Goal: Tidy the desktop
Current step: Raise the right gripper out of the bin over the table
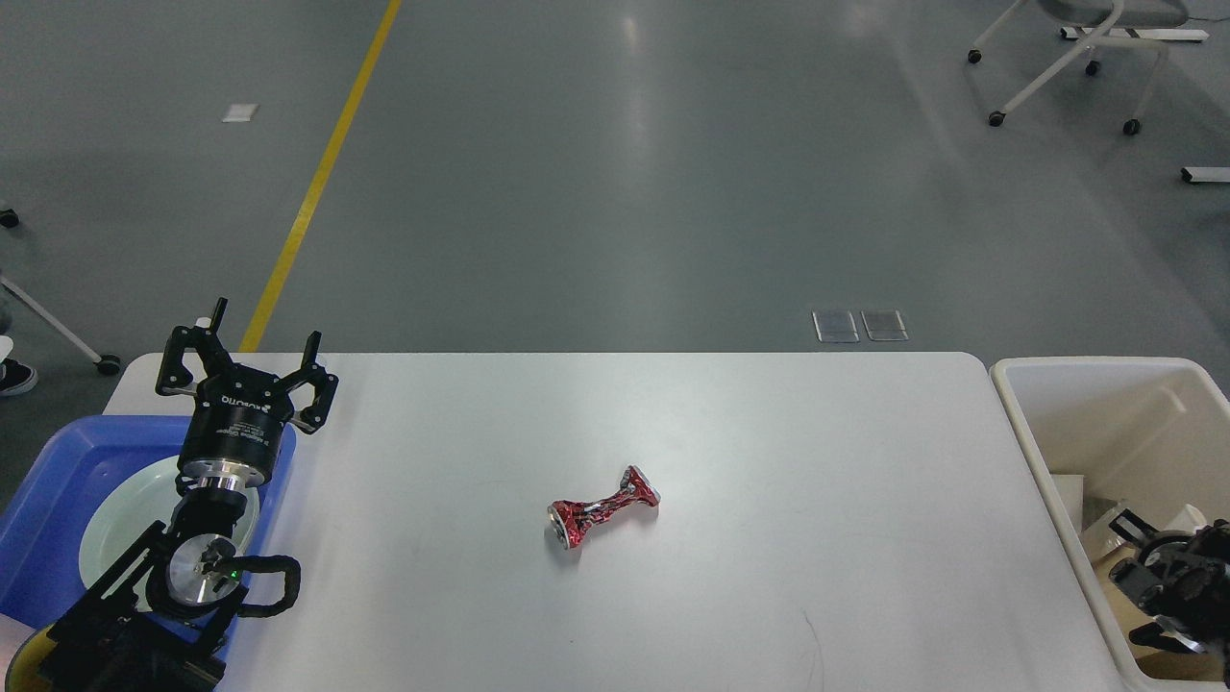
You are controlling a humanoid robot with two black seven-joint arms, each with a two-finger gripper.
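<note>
The white desktop (769, 432) carries a crushed red can (602, 507) lying on its side near the middle. My left gripper (265, 329) points level and forward at the table's left end, over the blue tray, open with nothing between its fingers. My right gripper (1134, 577) is low at the right edge, over the cream-white bin. Its two dark fingers are spread apart and hold nothing I can see. Both grippers are far from the can.
A blue tray (48, 481) with a pale plate (115, 524) sits at the left end, partly under my left arm. The cream-white bin (1076, 370) holds cardboard and paper scraps. Grey floor, a yellow line and chair legs lie beyond the table.
</note>
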